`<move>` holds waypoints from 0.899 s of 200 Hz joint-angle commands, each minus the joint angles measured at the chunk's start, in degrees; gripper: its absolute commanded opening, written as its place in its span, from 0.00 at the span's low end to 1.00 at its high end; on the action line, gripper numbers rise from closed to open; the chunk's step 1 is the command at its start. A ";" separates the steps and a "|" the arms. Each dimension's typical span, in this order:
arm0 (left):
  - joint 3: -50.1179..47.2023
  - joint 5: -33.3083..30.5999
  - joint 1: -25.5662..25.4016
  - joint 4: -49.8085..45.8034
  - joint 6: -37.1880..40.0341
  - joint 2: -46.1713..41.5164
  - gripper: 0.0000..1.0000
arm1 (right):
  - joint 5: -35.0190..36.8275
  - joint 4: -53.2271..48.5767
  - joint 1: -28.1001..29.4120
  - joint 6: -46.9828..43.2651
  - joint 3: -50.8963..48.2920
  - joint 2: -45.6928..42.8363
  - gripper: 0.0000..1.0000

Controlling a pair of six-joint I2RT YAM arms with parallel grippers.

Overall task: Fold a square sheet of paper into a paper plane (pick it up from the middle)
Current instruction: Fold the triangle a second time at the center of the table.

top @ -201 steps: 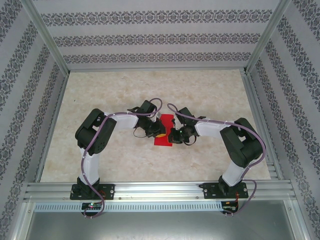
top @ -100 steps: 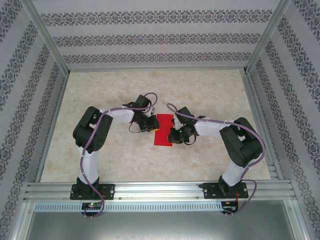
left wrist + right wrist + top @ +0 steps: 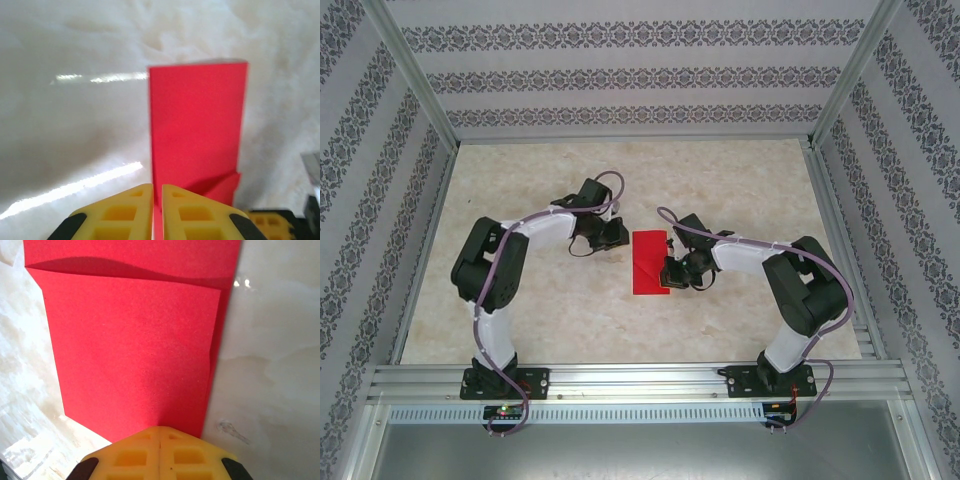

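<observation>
Right gripper (image 3: 669,272), clenched, rests on the folded red sheet (image 3: 649,262) mid-tabletop; left gripper (image 3: 617,232) is slightly open, empty, nearby. The sheet looks light, limp and slippery: pinch a lifted edge.

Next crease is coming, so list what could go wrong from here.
1. On the sheet of paper the top layer stops short of the layer beneath along two edges; further creases could come out skewed.
2. The right gripper, shut, sits at the sheet's edge; any sideways move may drag or wrinkle it.
3. The left gripper, slightly open, appears off the sheet, so nothing else pins it.
</observation>
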 commanded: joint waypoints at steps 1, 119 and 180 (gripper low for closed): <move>-3.98 4.93 -2.00 7.39 -2.49 -3.61 0.13 | 2.33 -2.85 -0.24 1.43 -0.01 -0.88 0.03; -3.57 3.06 -7.61 7.92 -2.46 3.24 0.04 | 1.91 -1.76 -0.13 1.95 0.21 -0.94 0.02; -3.33 -2.31 -7.64 6.59 -3.54 4.20 0.03 | 1.25 -2.38 -0.13 -0.25 1.09 -1.72 0.02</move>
